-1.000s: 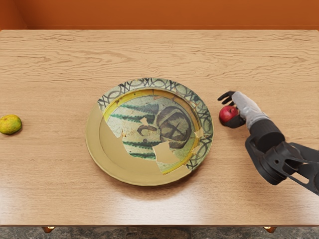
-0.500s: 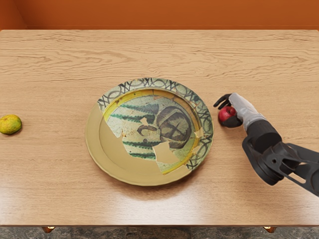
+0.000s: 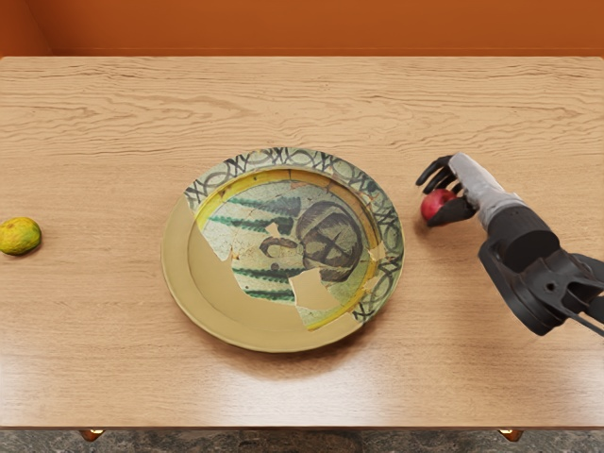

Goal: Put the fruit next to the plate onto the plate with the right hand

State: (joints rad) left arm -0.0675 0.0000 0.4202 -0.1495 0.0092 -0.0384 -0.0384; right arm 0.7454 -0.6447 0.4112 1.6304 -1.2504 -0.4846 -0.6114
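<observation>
My right robot hand (image 3: 457, 189) grips small round red fruit (image 3: 434, 204) beside yellow patterned ceramic plate (image 3: 177, 255); fruit's long axis not discernible.

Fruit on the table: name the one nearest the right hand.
The red fruit right of the plate, gripped by the right hand; the yellow-green fruit lies alone far left.

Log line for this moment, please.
right hand: shut on red fruit | location: right of plate | placed: not yet
</observation>
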